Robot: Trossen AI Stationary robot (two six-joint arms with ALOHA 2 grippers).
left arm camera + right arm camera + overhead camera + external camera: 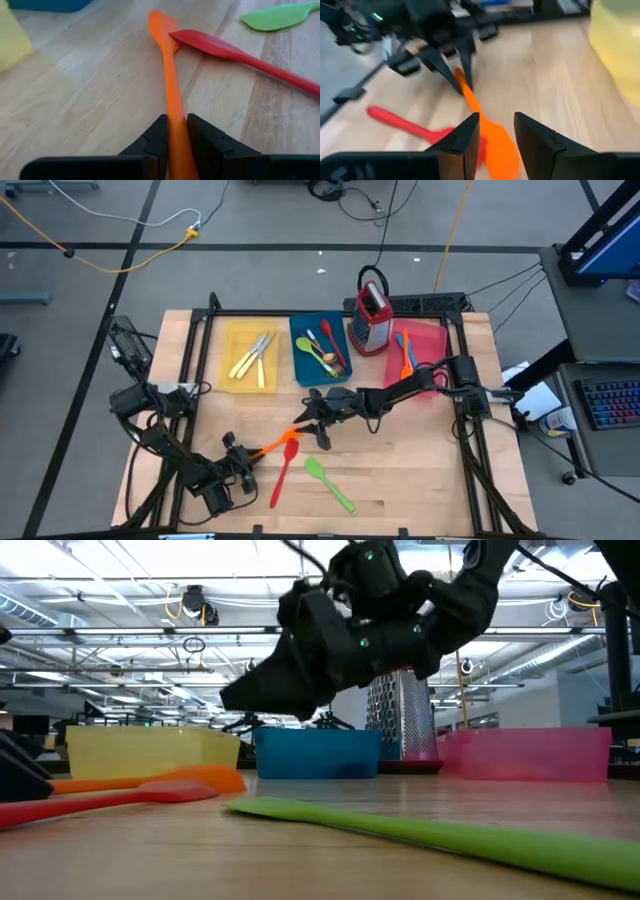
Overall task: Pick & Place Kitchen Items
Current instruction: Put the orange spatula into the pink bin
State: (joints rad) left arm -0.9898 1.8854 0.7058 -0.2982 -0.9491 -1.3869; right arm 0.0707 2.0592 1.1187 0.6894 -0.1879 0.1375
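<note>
An orange spatula [275,444] lies slanted on the wooden table, and my left gripper [175,137] at the near left is shut on its handle. Its head [162,25] touches the head of a red spatula [284,472]. A green spatula [331,485] lies flat to their right. My right gripper [495,132] hovers open just above the orange head [497,145], fingers on either side and clear of it. The low view shows it [240,695] above the table. My left gripper pinches the orange spatula's handle [176,127] between its two fingers, toward the handle's free end. The fingers come from the table's near left, slanting down, and lie along the handle. The head end stays low at the table beside the red spatula's head [200,40].
At the table's far side stand a yellow tray [232,340] with cutlery, a blue tray [300,365] with several utensils and a pink tray [430,338] with orange utensils. A metal grater [372,320] stands between the blue and pink trays. Bare wood lies right of the green spatula.
</note>
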